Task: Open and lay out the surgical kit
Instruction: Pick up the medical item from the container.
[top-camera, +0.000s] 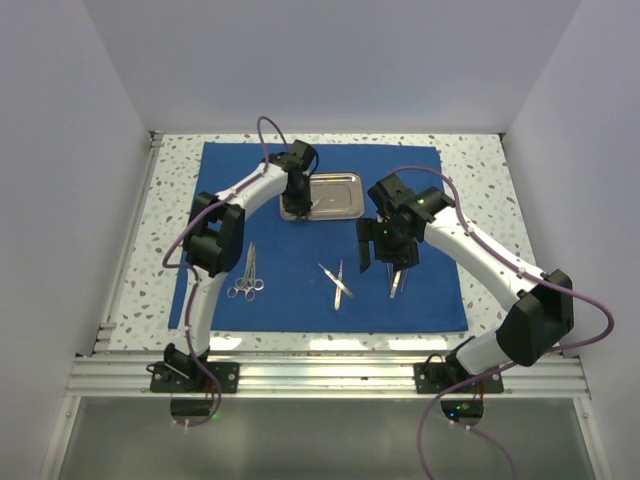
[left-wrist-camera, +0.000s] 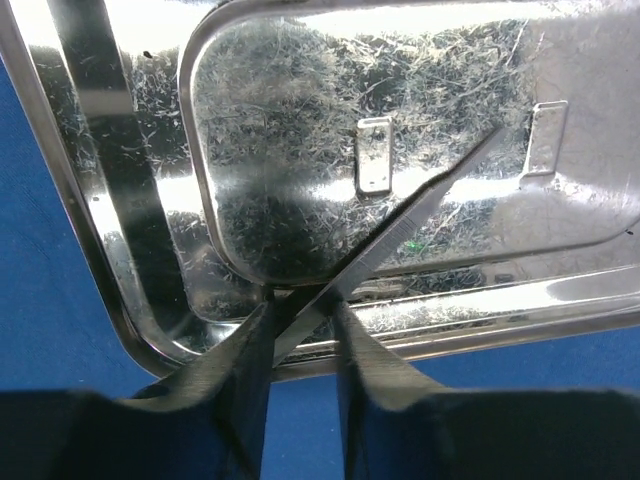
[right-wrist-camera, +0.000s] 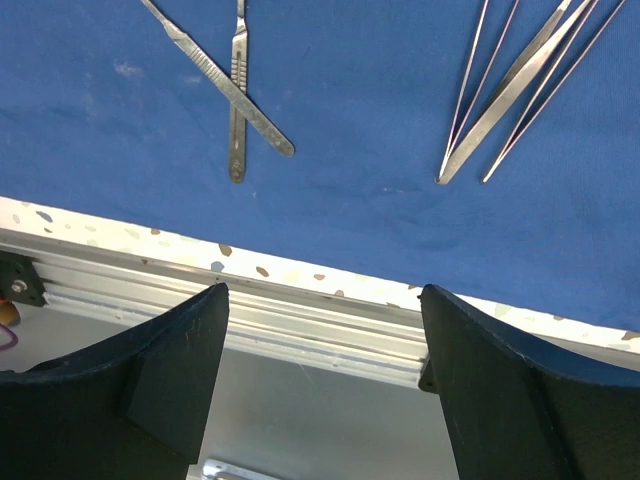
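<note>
The left hand (left-wrist-camera: 302, 318) was closing on a thin steel tool (left-wrist-camera: 400, 235) over the tray (left-wrist-camera: 280, 130) at the far side of the blue cloth (right-wrist-camera: 360, 110). The right hand (right-wrist-camera: 322, 295) hung wide open and empty above the cloth's near edge.

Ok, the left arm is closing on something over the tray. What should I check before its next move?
1. Left claw grip: still closing on the thin silver instrument, not yet pinched between both fingers. Not ok.
2. Instrument clear of the steel tray: its tip is over the tray floor, but contact is unclear. Cannot tell.
3. Blue cloth spread flat. Ok.
4. Bare cloth free for a set-down, between the ring-handled instruments and the crossed handles. Ok.
5. Right claw open and empty, near the tweezers, away from the left arm. Ok.
6. Laid-out pieces separate: two handles lie across each other. Not ok.
</note>
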